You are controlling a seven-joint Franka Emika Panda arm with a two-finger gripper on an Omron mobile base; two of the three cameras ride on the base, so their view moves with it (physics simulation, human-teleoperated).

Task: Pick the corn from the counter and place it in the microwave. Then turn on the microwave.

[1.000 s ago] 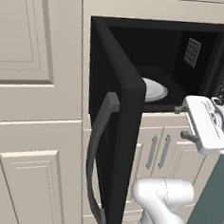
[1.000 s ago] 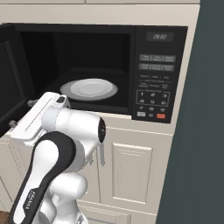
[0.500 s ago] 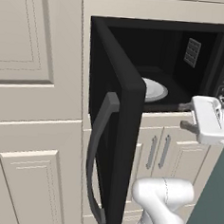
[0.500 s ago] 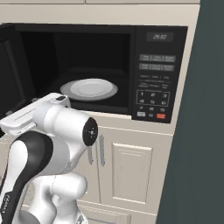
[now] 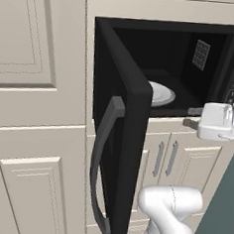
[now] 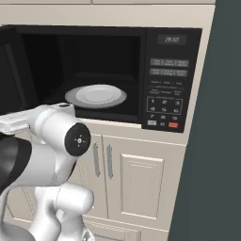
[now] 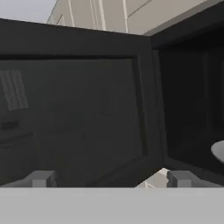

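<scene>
microwave stands wide open, built into cream cabinetry, and nearest the cameras its black door swings out toward the left with the long curved grey handle on its outer face. just past the door edge, the gripper shows in the hand view with its two small tips far apart and nothing between them, looking across the inside of the dark door glass toward the cavity opening. in the left base view the white hand hangs level with the front lip of the cavity, to the right of the opening. below it are cream cabinet doors with slim vertical pulls. deeper in, a white plate lies flat on the cavity floor, bare on top. to the right of the cavity is the keypad panel, with a small display at the top and a red button at the bottom. on the right inner wall a small vent grille shows. i cannot tell where the corn is.
</scene>
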